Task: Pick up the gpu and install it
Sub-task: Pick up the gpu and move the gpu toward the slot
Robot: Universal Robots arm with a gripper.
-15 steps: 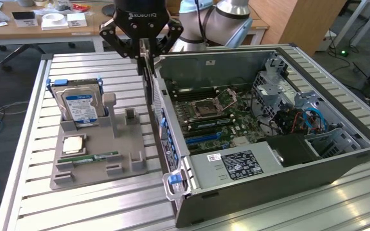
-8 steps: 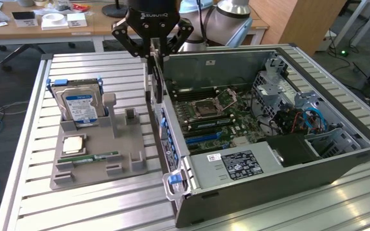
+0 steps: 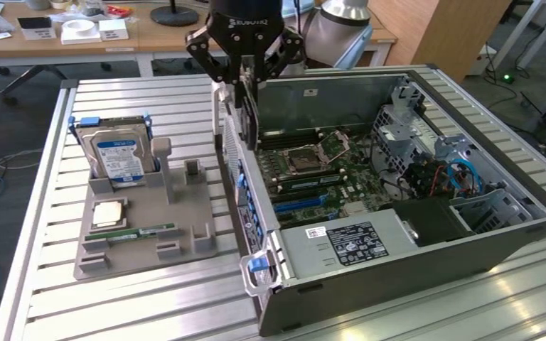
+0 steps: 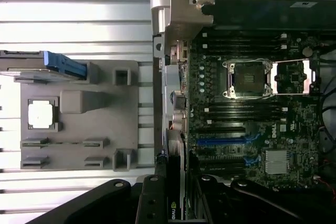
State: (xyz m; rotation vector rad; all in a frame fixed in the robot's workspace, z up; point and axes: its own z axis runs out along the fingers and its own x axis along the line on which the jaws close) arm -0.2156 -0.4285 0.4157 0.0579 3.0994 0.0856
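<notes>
**Card Held on Edge over the Open Case**

The black two-fingered hand (image 3: 245, 85) is clamping the gpu (image 3: 244, 117), a thin flat black expansion card, between its fingers. It is gripping the card by its upper part so that the card is hanging straight down, edge-on, with its lower edge left free to meet a slot.

The gpu is hanging above the wall of the dark grey open computer case (image 3: 425, 256) that is facing the grey moulded parts fixture (image 3: 183, 213). It is clear of the green motherboard (image 3: 344, 181) and, by my reading, not yet seated in the blue expansion slots (image 3: 301, 204).

The case is lying on its side with the panel off, so the board is facing up towards the hand. The fixture is sitting just beside it on the slatted aluminium counter (image 3: 159, 99). The fixture is propping a silver hard drive with a blue label (image 3: 116, 153) upright, likely to offer it for a grasp from above.
</notes>
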